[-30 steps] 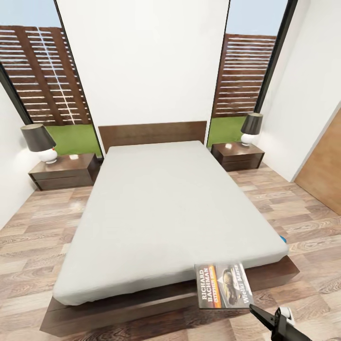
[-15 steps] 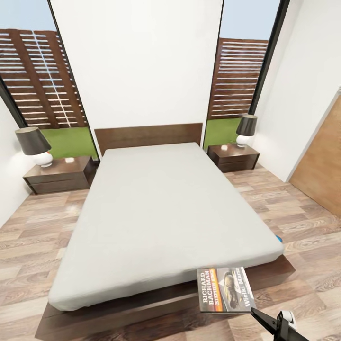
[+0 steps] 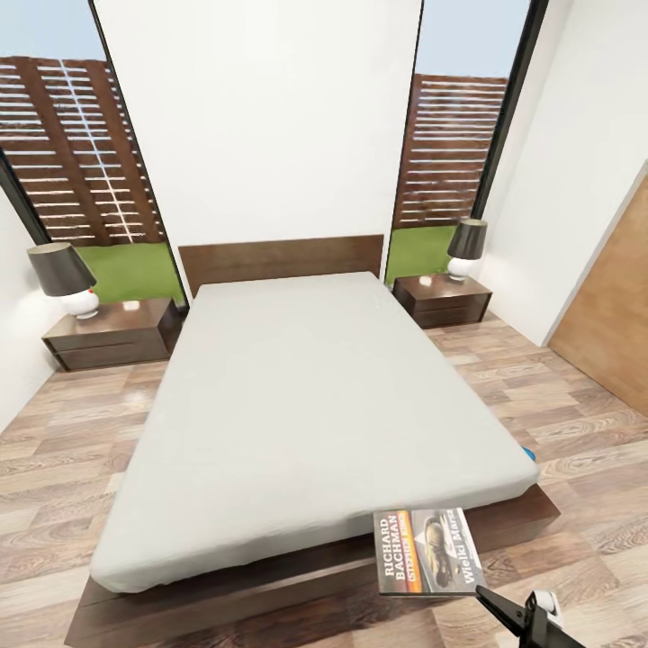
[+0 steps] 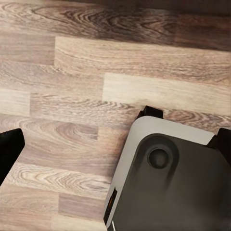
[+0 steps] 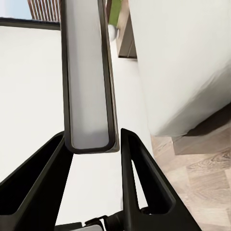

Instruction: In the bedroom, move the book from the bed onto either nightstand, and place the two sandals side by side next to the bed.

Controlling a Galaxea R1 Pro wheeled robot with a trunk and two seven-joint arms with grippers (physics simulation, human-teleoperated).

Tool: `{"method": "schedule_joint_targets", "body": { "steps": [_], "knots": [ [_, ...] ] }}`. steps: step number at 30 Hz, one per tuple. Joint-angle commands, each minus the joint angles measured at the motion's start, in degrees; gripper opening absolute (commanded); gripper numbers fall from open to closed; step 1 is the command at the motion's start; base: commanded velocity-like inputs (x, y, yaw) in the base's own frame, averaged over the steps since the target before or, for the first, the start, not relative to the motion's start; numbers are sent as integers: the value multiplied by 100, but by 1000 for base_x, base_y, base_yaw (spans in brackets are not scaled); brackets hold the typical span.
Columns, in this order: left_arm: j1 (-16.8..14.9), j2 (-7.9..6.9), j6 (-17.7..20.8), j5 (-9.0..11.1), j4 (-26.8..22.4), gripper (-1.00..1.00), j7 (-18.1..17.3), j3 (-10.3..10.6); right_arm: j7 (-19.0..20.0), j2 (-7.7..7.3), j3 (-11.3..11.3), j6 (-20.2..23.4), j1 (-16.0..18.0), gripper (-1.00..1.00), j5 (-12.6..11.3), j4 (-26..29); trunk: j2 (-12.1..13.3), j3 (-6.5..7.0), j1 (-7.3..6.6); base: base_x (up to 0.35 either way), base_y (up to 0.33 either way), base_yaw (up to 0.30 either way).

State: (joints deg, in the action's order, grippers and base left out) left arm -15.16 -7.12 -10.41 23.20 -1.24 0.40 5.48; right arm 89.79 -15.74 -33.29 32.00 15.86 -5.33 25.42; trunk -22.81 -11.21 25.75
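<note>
The book (image 3: 427,551), dark with an orange band and white "RICHARD BACHMAN" lettering, is held cover-up just past the foot edge of the bed (image 3: 315,396). My right gripper (image 3: 493,601) is shut on its near corner. In the right wrist view the book's edge (image 5: 89,72) stands between the black fingers (image 5: 139,178). A nightstand (image 3: 112,333) flanks the headboard on the left and another nightstand (image 3: 443,300) on the right. A bit of a blue sandal (image 3: 531,454) peeks out at the bed's right side. My left gripper (image 4: 115,149) hangs open over the floor.
Each nightstand carries a lamp with a dark shade (image 3: 63,274) (image 3: 466,245). Tall windows stand behind both. A wooden door (image 3: 612,333) is on the right wall. Wood-plank floor (image 3: 576,396) runs along both sides of the bed. The robot's base (image 4: 173,187) is under the left wrist.
The whole head view has shifted slightly, so the camera moved. The book stays in the right gripper at the same spot in the picture.
</note>
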Motion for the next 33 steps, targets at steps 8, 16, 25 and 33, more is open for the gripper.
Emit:
{"method": "schedule_joint_targets", "body": {
  "steps": [8, 16, 25, 33],
  "knots": [
    [-4, 35, 10, 54, 19, 100, -8, 29, 21, 28, -9, -203, 5, -100, 13, -6, -11, -10, 3, 0, 0, 0],
    [-4, 94, 20, 60, 25, 100, -13, 24, 21, 56, 4, -296, 5, -100, 23, -70, -11, -6, 3, 0, 0, 0],
    [-4, 173, 16, 50, 21, 100, -21, 24, -5, 73, 36, -369, 5, -100, 24, -290, -11, 54, 3, 0, 0, 0],
    [-4, 199, 8, 45, 21, 100, -22, 23, -276, 144, 77, -480, 5, -100, 46, -336, -11, 125, 3, 0, 0, 14]
  ]
}}
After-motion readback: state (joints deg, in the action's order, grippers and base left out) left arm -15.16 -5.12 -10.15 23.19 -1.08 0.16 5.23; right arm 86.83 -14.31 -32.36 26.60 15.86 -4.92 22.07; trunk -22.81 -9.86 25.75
